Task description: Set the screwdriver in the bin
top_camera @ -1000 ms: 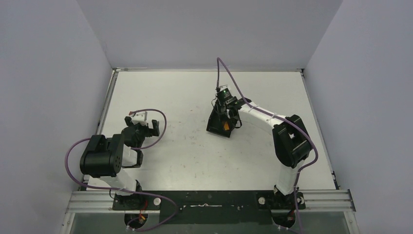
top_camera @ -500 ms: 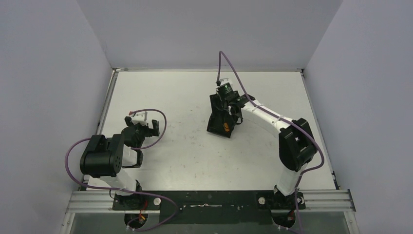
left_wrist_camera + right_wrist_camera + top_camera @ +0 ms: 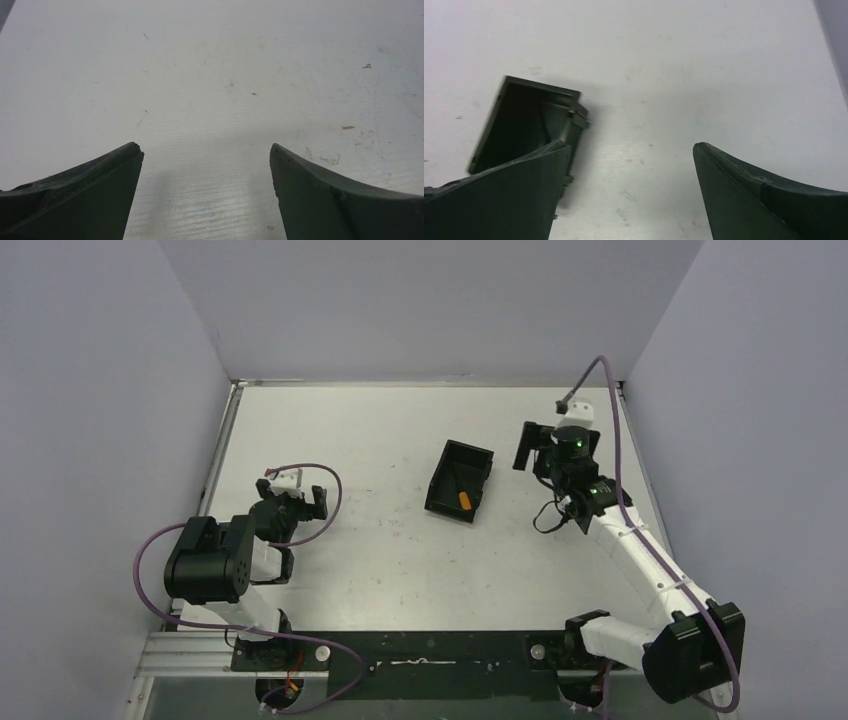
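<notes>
Screwdriver lying in the bin, both grippers spread and empty.
At the left, the left gripper [image 3: 206, 152] is held wide open low over the table [image 3: 380, 560], with nothing gripped. Mid-table, the screwdriver [image 3: 464, 500] is seen inside the bin [image 3: 470, 447], its orange handle towards the near end. To the right, the right gripper [image 3: 631, 149] is held wide open and empty, apart from the bin.
</notes>
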`<state>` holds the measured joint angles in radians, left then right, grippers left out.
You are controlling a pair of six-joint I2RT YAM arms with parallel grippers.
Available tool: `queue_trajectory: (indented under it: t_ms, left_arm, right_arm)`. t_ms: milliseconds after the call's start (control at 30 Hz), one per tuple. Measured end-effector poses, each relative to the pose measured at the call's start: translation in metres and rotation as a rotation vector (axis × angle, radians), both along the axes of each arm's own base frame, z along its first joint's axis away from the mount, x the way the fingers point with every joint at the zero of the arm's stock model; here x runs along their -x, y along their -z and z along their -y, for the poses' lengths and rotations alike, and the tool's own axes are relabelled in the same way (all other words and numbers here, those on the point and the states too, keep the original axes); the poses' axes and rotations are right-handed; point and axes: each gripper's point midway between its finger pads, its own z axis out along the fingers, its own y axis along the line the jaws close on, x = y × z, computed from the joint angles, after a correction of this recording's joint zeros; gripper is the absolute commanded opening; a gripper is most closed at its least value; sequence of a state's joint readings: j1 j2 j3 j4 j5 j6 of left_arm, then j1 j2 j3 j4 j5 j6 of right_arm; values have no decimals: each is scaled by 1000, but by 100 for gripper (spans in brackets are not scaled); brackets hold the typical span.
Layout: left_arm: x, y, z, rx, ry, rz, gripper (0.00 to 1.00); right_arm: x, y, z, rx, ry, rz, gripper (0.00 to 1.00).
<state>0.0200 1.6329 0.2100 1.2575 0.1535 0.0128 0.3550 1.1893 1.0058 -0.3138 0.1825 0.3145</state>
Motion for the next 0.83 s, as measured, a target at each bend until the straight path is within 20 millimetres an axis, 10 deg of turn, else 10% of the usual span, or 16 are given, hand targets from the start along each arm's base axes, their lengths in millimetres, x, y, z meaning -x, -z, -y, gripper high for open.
queue_trajectory:
  t_ms: [367,567,833]
  left_arm:
    - [0,0,0,0,0,0,97]
    - [0,0,0,0,0,0,97]
    - [0,0,0,0,0,0,97]
  right_arm:
    - [68,98,125,54,365,49,100]
    - [97,135,144,80,448,138,100]
    - [97,120,151,50,495,278,100]
